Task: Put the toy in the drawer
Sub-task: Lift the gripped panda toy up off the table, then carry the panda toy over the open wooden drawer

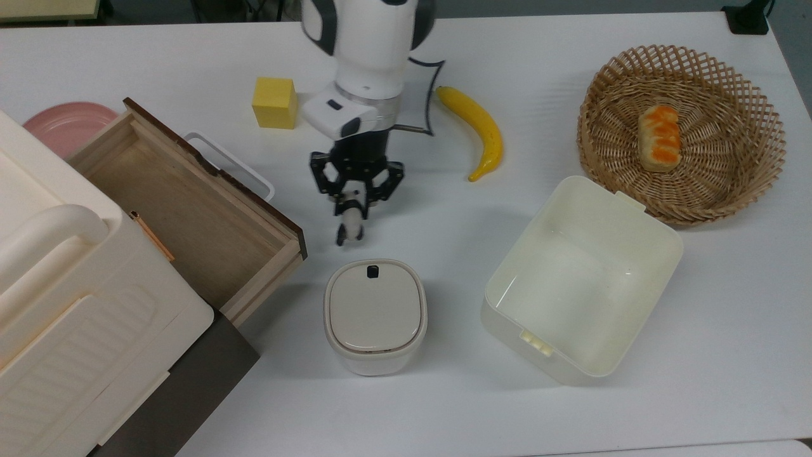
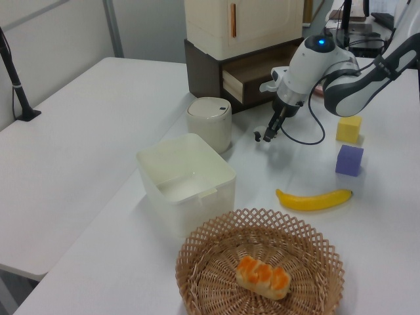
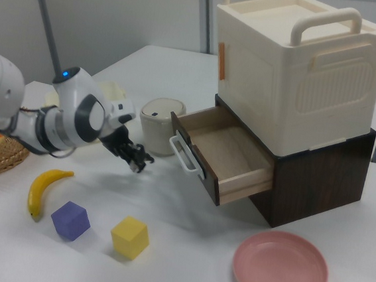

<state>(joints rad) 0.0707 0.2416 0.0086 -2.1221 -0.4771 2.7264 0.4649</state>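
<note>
The toy (image 1: 349,225), a tiny black-and-white figurine, hangs at the tips of my gripper (image 1: 353,206), whose fingers close on it. In the top view it sits over bare table, right of the drawer's front corner and just above the lidded canister. The drawer (image 1: 171,197) is pulled out of the dark cabinet, a shallow light-wood tray with a dark front panel and a white loop handle (image 1: 235,162), and nothing lies in it. The left view has my gripper (image 2: 268,134) tilted down in front of the drawer (image 2: 252,72). In the right view, my gripper (image 3: 136,163) is left of the drawer (image 3: 230,152).
A lidded cream canister (image 1: 374,314) stands just below the gripper. Also on the table are a cream tub (image 1: 580,279), a banana (image 1: 476,130), a wicker basket (image 1: 748,127) holding a pastry, a yellow cube (image 1: 274,101), a purple cube (image 2: 349,160) and a pink plate (image 1: 63,124).
</note>
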